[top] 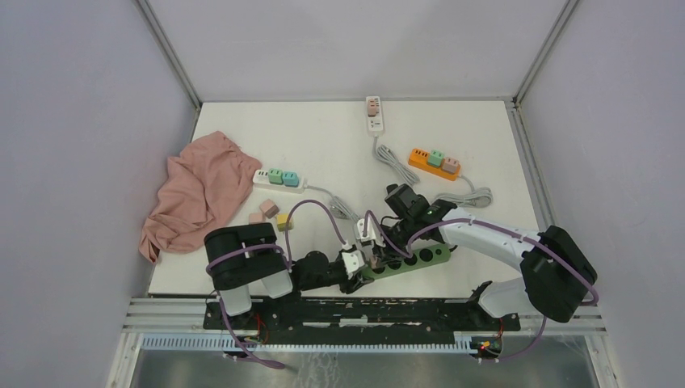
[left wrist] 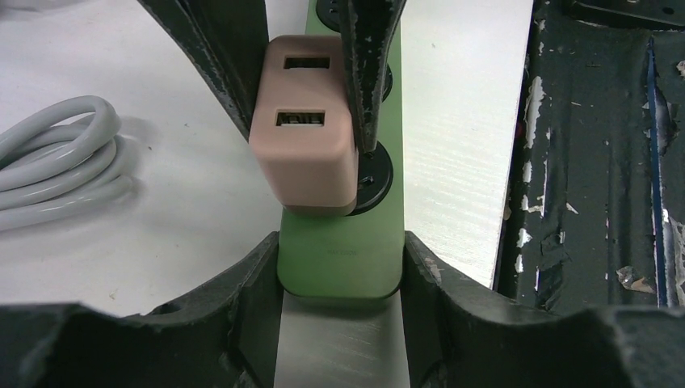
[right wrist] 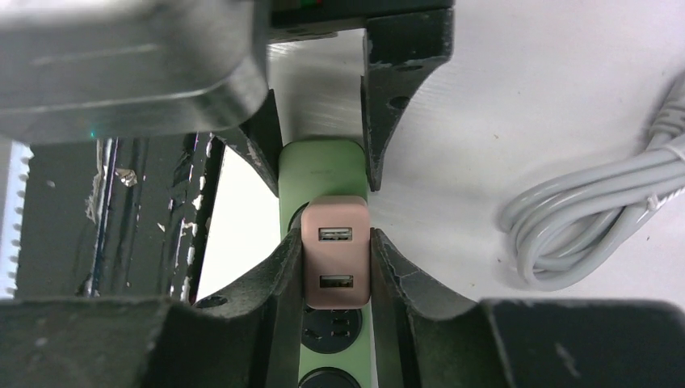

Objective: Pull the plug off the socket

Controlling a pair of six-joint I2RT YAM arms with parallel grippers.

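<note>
A green power strip (left wrist: 339, 242) lies near the front edge of the white table (left wrist: 161, 242). Its near end sits between the fingers of the left gripper (left wrist: 341, 271), which touch both its sides. A pink plug (left wrist: 303, 153) stands on a black round socket (left wrist: 377, 174), with the dark fingers of the right gripper (left wrist: 305, 121) against its two sides. A grey cable (left wrist: 56, 162) lies coiled behind the strip.

Left hand (left wrist: 340, 263) gripping, right hand (right wrist: 337, 275) clamped opposite

pink plug (left wrist: 303, 153), green socket strip (left wrist: 339, 259), white table (top: 307, 137), dusty-pink cloth (top: 198, 190), orange strip (top: 417, 156)
</note>
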